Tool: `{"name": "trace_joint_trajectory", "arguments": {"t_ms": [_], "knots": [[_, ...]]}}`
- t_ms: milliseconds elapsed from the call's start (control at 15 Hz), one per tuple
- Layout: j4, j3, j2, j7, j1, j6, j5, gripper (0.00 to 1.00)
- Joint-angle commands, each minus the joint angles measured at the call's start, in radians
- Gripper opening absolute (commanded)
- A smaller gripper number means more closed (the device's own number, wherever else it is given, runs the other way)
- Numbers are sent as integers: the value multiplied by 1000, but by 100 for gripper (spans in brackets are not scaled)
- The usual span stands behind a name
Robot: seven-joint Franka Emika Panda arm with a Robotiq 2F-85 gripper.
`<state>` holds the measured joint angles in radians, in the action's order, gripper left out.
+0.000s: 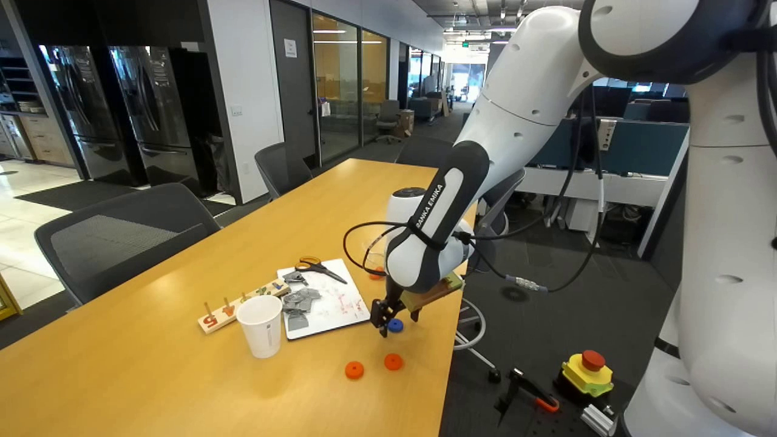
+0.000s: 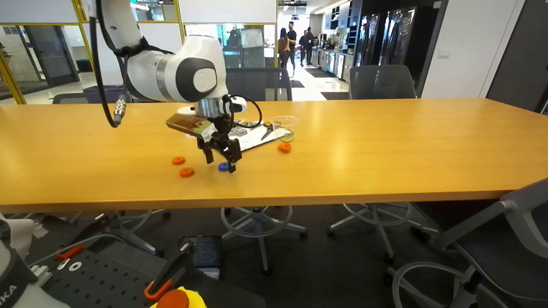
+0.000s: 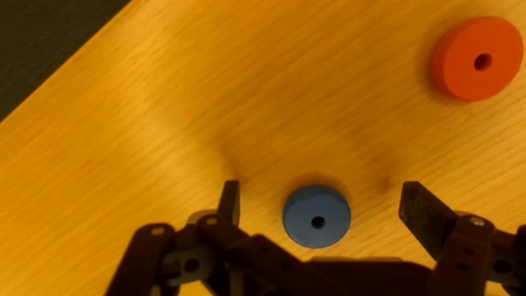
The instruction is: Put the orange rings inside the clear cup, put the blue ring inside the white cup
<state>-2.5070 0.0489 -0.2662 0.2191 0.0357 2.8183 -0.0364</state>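
While straddling blue ring (image 3: 316, 218) on counter (image 3: 123, 144) with claw (image 3: 321, 185) wide, probably leaves pinch clearance before carrying toward white cup (image 1: 261, 328), at ring's 9 o'clock in an exterior view.

From far off, I see a long wooden table (image 2: 385, 145) with dark mesh chairs (image 1: 124, 243), two shiny steel fridges (image 1: 145, 97) by a white wall (image 1: 243, 91), big windows (image 1: 337, 73), and dark carpet (image 2: 321, 273) below.

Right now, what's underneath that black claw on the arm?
The blue ring lies on the table beneath the gripper, between its open fingers, with a gap to each in the wrist view. The gripper's own dark links cover whatever lies under them there.
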Motion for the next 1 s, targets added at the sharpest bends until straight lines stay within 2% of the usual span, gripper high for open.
{"name": "trace_joint_trajectory", "arguments": {"t_ms": [0, 267, 333, 400, 667, 867, 933], "knots": [[34, 20, -22, 22, 18, 13, -7, 100], [53, 21, -45, 15, 14, 14, 0, 100], [56, 25, -50, 17, 15, 17, -2, 75], [59, 25, -54, 14, 13, 17, 0, 74], [68, 37, -47, 19, 17, 13, -9, 43], [74, 65, -30, 44, 37, -38, -46, 21], [75, 76, -24, 52, 44, -54, -64, 22]]}}
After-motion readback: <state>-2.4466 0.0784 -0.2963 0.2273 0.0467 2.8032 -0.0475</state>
